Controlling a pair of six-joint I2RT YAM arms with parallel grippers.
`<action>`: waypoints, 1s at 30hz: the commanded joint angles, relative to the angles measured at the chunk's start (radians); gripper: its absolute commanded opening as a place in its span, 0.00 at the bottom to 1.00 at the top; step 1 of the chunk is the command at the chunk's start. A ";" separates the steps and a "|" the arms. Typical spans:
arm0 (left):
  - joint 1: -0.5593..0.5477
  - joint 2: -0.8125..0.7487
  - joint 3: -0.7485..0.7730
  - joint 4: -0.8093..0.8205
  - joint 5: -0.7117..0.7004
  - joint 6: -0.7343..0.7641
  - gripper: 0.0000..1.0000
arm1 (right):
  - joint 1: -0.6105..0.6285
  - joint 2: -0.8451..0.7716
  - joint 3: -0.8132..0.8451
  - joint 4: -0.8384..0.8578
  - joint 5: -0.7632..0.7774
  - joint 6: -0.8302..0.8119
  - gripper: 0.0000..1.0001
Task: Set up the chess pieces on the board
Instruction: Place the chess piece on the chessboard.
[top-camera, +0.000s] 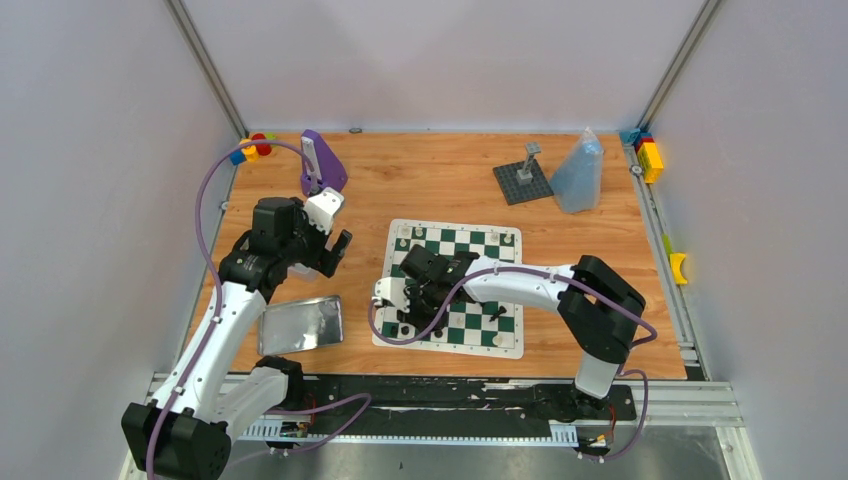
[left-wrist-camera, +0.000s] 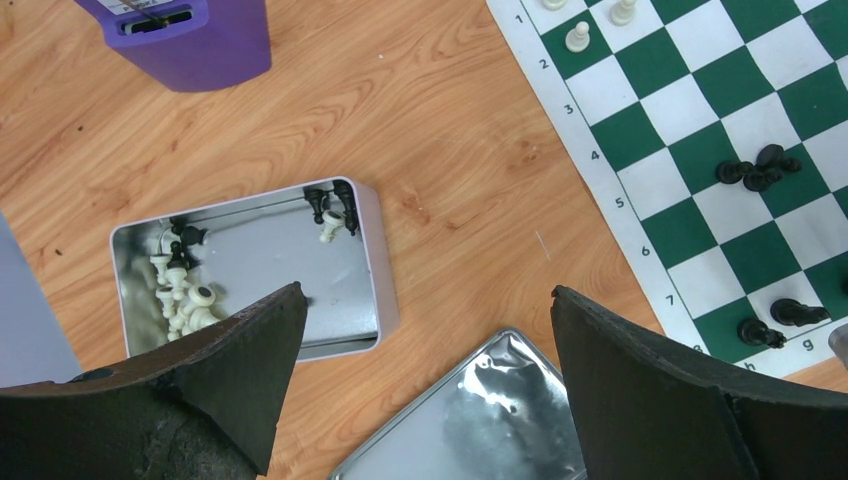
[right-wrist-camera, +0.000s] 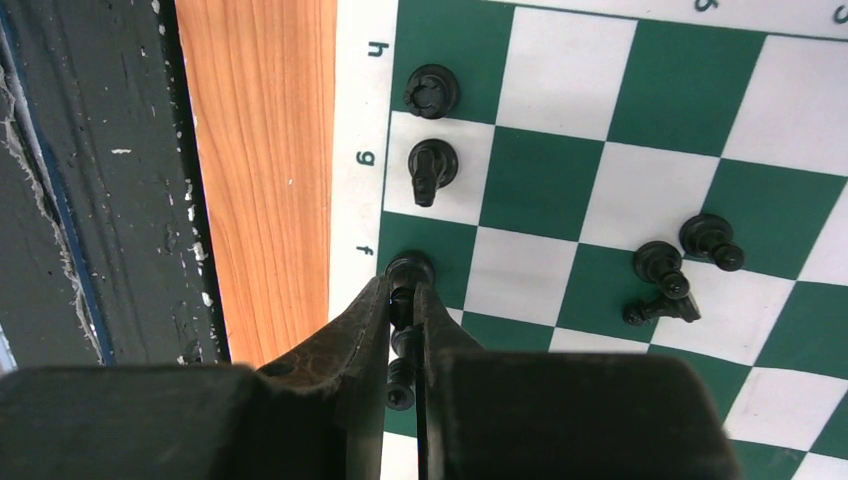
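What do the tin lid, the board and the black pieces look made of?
Lid: bare metal, mirror-shiny, with warped reflections. Board: thin printed mat, matte, perhaps vinyl; it lies flat. Black pieces: likely moulded plastic, smooth with a faint sheen.

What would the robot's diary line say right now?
right gripper: shut on black piece at board edge | left gripper: open, near tin
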 joint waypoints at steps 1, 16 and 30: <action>0.008 -0.007 0.012 0.029 0.005 -0.011 1.00 | 0.005 -0.011 0.040 0.049 0.017 -0.015 0.00; 0.008 -0.015 0.006 0.033 0.007 -0.006 1.00 | 0.015 0.009 0.039 0.038 -0.007 -0.016 0.01; 0.008 -0.017 0.004 0.034 0.005 -0.004 1.00 | -0.023 -0.088 0.045 0.031 0.016 0.008 0.58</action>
